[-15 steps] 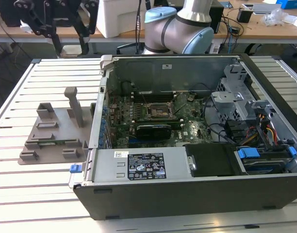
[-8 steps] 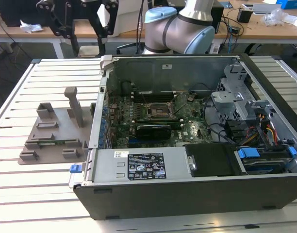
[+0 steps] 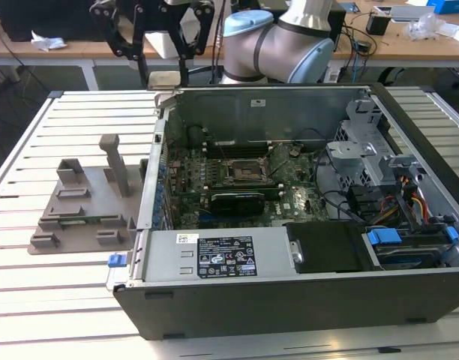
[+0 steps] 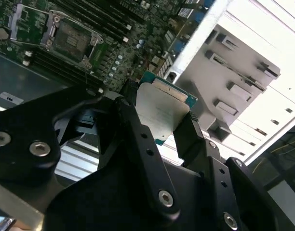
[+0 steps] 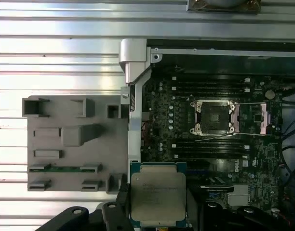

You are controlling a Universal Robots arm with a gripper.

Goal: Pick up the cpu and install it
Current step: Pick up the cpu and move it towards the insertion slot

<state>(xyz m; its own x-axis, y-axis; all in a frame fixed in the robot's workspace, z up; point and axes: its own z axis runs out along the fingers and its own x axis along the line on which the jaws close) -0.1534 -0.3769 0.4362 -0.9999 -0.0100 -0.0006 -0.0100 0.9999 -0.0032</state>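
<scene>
The cpu point(image 3: 163, 78) is a flat square chip with a silvery-grey top, and my gripper point(image 3: 166, 82) is shut on it. It hangs high above the case's back left corner in the exterior view. In both wrist views the black fingers point(image 4: 130, 103) press on two opposite edges of the cpu point(image 4: 159, 113) point(image 5: 158, 197). The motherboard's cpu socket point(image 3: 244, 171) point(image 5: 214, 115) point(image 4: 70, 33) lies open below, with its metal frame swung up. The socket sits well away from the chip.
An open computer case point(image 3: 304, 300) lies on the slatted white table point(image 3: 34, 285). A grey plastic tray point(image 3: 83, 217) point(image 5: 75, 144) sits beside the case on the exterior view's left. Drive bays and cables point(image 3: 394, 195) fill the case's right side.
</scene>
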